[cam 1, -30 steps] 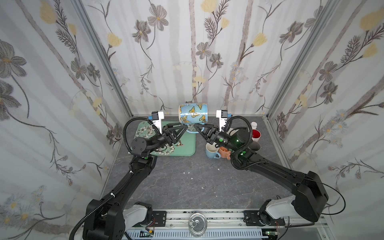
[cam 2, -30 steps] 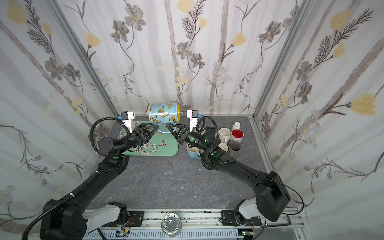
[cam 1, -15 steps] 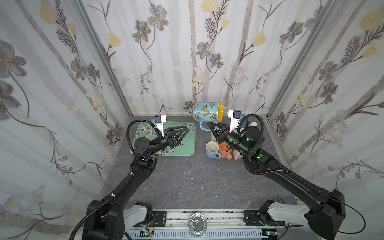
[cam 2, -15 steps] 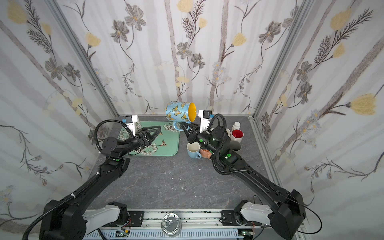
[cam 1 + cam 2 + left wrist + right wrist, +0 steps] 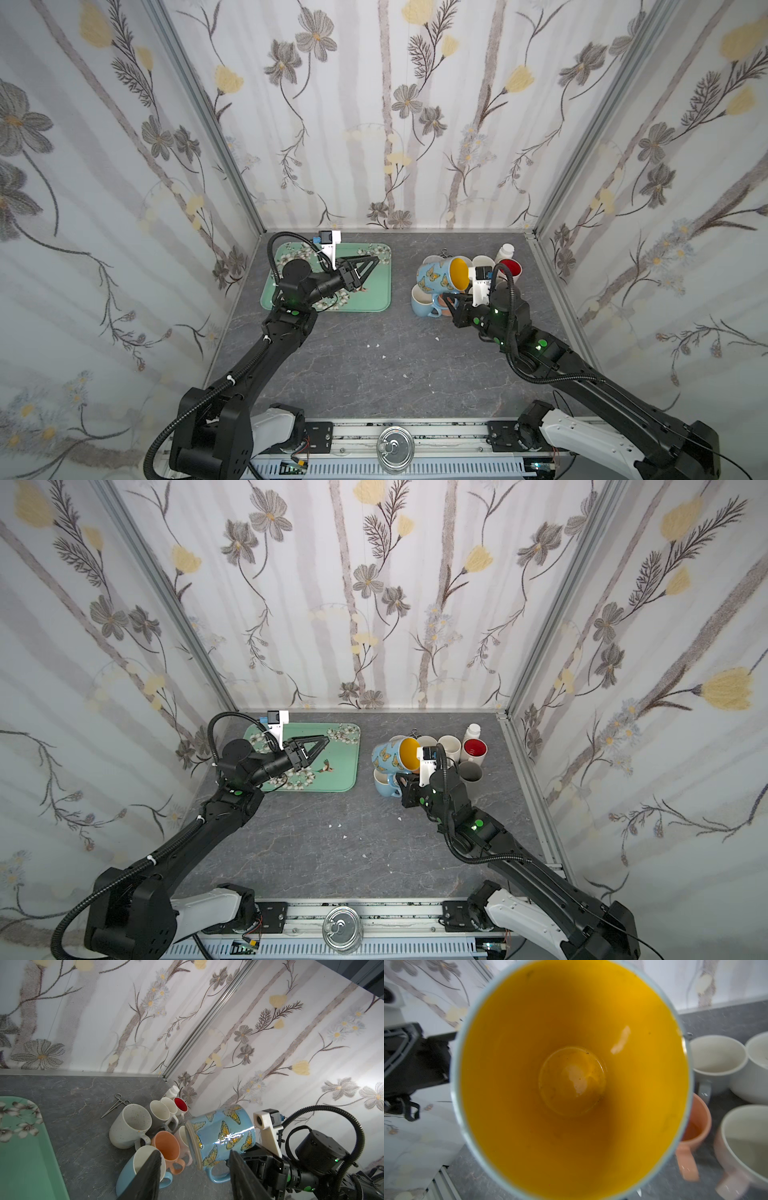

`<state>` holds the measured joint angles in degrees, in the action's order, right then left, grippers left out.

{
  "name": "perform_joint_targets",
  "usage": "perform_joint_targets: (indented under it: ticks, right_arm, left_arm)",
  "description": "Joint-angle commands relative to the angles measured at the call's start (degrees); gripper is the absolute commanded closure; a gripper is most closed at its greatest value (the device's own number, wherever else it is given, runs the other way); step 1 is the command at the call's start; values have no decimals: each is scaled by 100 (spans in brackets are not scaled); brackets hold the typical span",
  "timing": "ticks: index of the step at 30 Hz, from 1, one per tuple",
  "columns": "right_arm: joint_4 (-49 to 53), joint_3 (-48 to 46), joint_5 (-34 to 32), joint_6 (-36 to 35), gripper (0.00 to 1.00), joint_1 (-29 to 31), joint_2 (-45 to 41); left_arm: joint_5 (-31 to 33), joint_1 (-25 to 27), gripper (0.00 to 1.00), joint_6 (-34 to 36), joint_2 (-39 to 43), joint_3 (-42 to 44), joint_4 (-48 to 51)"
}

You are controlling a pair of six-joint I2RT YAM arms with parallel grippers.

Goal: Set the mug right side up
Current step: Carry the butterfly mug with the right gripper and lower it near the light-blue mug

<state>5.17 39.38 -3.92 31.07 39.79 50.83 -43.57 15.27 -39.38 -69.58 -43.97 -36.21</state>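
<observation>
The mug (image 5: 438, 274) is light blue with orange butterflies and a yellow inside. It hangs tilted on its side above a cluster of cups in both top views (image 5: 388, 756). Its handle (image 5: 217, 1175) points down. My right gripper (image 5: 449, 298) is shut on the mug at that handle, and the fingertips are hidden. The mug's yellow inside (image 5: 571, 1076) fills the right wrist view, mouth toward the camera. My left gripper (image 5: 370, 268) stands open and empty above the green tray (image 5: 376, 301), well left of the mug. Its dark fingers (image 5: 148, 1176) frame the left wrist view.
Under the mug stand a pale blue cup (image 5: 420, 303), an orange cup (image 5: 166, 1147), a speckled cup (image 5: 131, 1126), white cups and a red-lined cup (image 5: 510, 268). A white bottle (image 5: 505, 251) sits in the back right corner. Metal forceps (image 5: 116, 1104) lie behind the cups.
My right arm carried the mug from beside the tray rightward and lower, over the cup cluster, turning its mouth to the right. The left gripper let go and drew back over the tray.
</observation>
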Motion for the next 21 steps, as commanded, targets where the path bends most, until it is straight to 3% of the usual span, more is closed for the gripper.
perform_joint_targets:
  ticks: [1,11,21]
  right_arm:
    - [61,-276,-444,194,100,10,-483]
    - [1399,-597,-1034,382,100,171,-962]
    - [1997,-463,-1872,682,100,1097,-540]
  left_arm:
    - [36,-11,49,-56,-130,54,-166]
    - [-57,-7,49,-390,-587,136,-686]
    - [-198,-64,49,-404,-779,183,-739]
